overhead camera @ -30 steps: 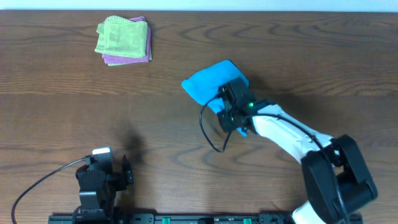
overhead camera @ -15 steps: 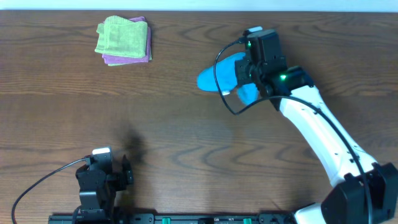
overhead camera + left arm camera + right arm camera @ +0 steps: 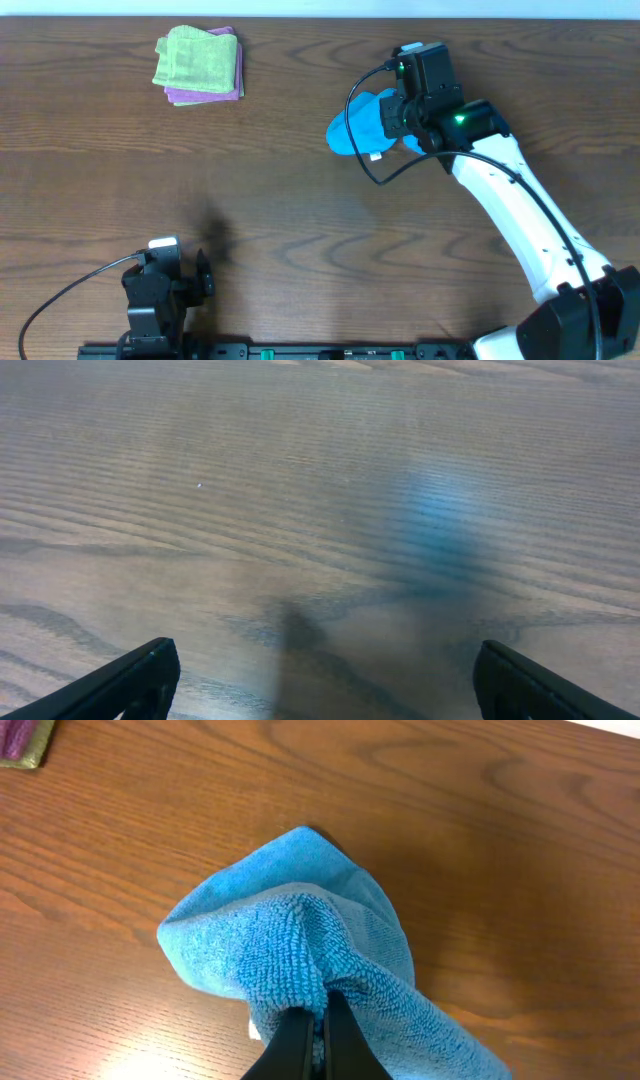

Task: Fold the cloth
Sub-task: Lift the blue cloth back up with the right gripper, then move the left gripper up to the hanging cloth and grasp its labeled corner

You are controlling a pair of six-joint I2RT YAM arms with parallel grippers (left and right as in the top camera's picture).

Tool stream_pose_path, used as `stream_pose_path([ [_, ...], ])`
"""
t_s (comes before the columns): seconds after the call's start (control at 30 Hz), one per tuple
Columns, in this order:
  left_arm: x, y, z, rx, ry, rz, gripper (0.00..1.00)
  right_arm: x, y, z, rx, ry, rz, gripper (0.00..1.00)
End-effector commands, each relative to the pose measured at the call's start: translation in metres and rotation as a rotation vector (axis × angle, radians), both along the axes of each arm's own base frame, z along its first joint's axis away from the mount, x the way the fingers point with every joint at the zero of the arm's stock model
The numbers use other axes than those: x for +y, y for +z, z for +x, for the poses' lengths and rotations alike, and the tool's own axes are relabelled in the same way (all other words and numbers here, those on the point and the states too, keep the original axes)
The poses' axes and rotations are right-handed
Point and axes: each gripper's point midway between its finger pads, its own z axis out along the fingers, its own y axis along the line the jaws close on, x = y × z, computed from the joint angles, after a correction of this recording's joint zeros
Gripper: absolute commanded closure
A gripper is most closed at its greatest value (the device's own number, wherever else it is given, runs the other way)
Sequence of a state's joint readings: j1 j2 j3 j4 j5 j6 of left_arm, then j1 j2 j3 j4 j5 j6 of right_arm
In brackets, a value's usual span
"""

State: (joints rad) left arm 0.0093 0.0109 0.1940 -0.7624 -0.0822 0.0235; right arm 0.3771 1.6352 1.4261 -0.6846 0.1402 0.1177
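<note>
**Cloth picked up and carried back by right hand**

Overhead: a second ago the blue cloth [image 3: 352, 128] was already gripped by the right hand, just above the worktop [image 3: 300, 220]. It is now a bunch hanging at the right hand [image 3: 388, 118], farther back, so the fold is under way but not laid.

Left wrist: left hand [image 3: 325, 685] released wide, empty, over bare wood.

Right wrist: hand clenched on a ridge of the cloth. Whether the lower edge touches the worktop is unclear.
</note>
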Motion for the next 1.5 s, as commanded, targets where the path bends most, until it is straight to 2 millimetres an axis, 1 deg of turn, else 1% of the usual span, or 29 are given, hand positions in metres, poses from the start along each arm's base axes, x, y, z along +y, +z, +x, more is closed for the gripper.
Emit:
stream_pose_path([
  [0.0, -0.001, -0.012, -0.004, 0.035, -0.011, 0.002, 0.05, -0.001, 0.011, 0.002, -0.028, 0.000, -0.011, 0.99],
  [0.53, -0.001, -0.011, -0.004, 0.035, -0.011, 0.002, 0.05, -0.001, 0.010, 0.001, -0.024, 0.002, -0.012, 0.99],
  [0.63, -0.001, -0.008, -0.001, 0.017, -0.011, 0.002, 0.05, -0.001, 0.010, 0.000, -0.023, 0.010, -0.020, 0.98],
  [0.67, -0.002, -0.004, 0.003, -0.008, -0.006, -0.014, 0.05, -0.001, 0.010, 0.000, -0.021, 0.010, -0.021, 0.98],
  [0.7, -0.010, 0.001, 0.008, -0.044, -0.006, -0.090, 0.05, -0.001, 0.010, 0.000, -0.022, 0.010, -0.021, 0.99],
  [0.73, -0.026, 0.006, 0.012, -0.073, -0.019, -0.230, 0.05, -0.001, 0.010, 0.000, -0.022, 0.015, -0.025, 0.99],
  [0.8, -0.061, 0.013, 0.012, -0.070, -0.036, -0.558, 0.05, -0.001, 0.010, 0.000, -0.023, 0.015, -0.025, 0.98],
  [0.83, -0.071, 0.017, 0.011, -0.060, -0.028, -0.666, 0.05, -0.001, 0.010, 0.000, -0.023, 0.015, -0.025, 0.98],
  [0.9, -0.080, 0.019, 0.010, -0.037, 0.000, -0.794, 0.05, -0.001, 0.010, 0.000, -0.023, 0.015, -0.025, 0.99],
  [0.97, -0.084, 0.022, 0.010, -0.021, 0.081, -0.931, 0.05, -0.001, 0.010, 0.000, -0.023, 0.015, -0.025, 0.98],
  [1.0, -0.084, 0.023, 0.010, -0.018, 0.112, -0.979, 0.04, -0.001, 0.010, 0.000, -0.023, 0.015, -0.025, 0.98],
  [1.03, -0.086, 0.029, 0.013, -0.032, 0.115, -1.015, 0.05, -0.001, 0.010, 0.000, -0.022, 0.016, -0.025, 0.99],
  [1.13, -0.098, 0.057, 0.021, -0.106, -0.004, -1.065, 0.05, -0.001, 0.010, 0.000, -0.022, 0.016, -0.025, 0.98],
  [1.17, -0.101, 0.062, 0.022, -0.110, -0.017, -1.096, 0.05, -0.001, 0.010, 0.000, -0.023, 0.016, -0.025, 0.98],
  [1.2, -0.104, 0.063, 0.022, -0.099, -0.020, -1.120, 0.04, -0.001, 0.010, 0.000, -0.023, 0.016, -0.025, 0.99],
  [1.3, -0.110, 0.054, 0.020, -0.022, -0.014, -1.145, 0.04, -0.001, 0.010, 0.000, -0.023, 0.016, -0.024, 0.99],
  [1.4, -0.124, 0.062, 0.029, 0.011, -0.082, -1.177, 0.05, -0.001, 0.010, 0.001, -0.023, 0.016, -0.024, 0.99],
  [1.47, -0.136, 0.062, 0.035, 0.051, -0.111, -1.197, 0.04, -0.001, 0.011, 0.001, -0.026, 0.015, -0.023, 0.99],
])
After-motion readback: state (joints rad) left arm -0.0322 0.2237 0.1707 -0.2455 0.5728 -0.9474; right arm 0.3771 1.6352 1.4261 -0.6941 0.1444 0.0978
